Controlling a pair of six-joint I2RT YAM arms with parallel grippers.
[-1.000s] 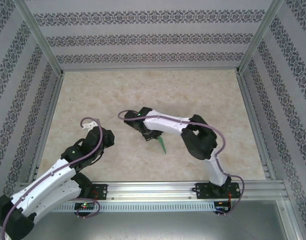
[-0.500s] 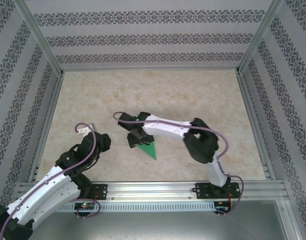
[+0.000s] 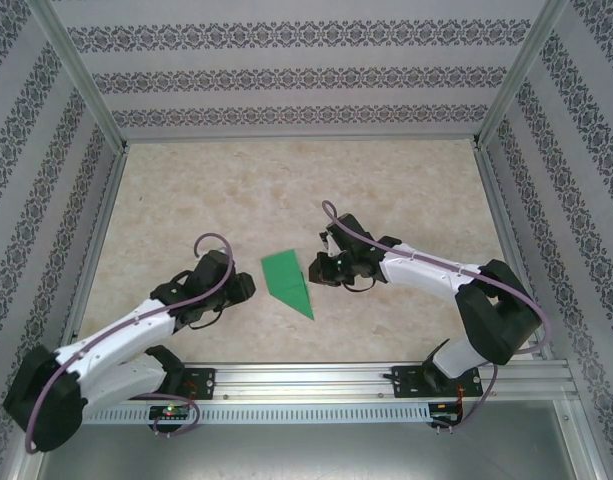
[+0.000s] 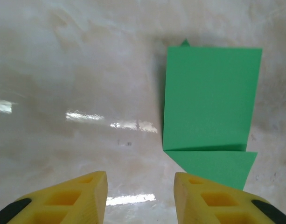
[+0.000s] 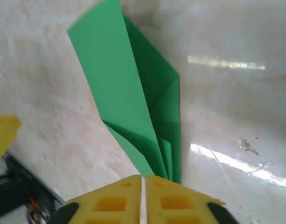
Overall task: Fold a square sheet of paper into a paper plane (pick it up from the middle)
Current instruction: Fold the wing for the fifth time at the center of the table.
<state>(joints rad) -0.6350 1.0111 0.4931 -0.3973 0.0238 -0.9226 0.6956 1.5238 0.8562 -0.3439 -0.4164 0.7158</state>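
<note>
Paper plane [image 3: 287, 284]: bright green, folded to a narrow wedge with layered creases. Its blunt end faces the far edge and its point the near edge. It lies on the tabletop [image 3: 386, 180], toward the middle of the near edge, between both hands.

Left hand [image 4: 139, 181]: fingers moderately apart, nothing between them.

Right hand [image 5: 143, 181]: fingers pressed together just beside the paper, apparently not gripping it.

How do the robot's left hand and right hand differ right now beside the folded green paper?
The yellow-fingered left hand has its fingers parted with a clear gap; the yellow-fingered right hand has its fingers pressed together. The left hand sits on the left of the folded green paper dart, the right hand on its right. Shared: both point toward the paper, which lies on the beige marbled table.
</note>
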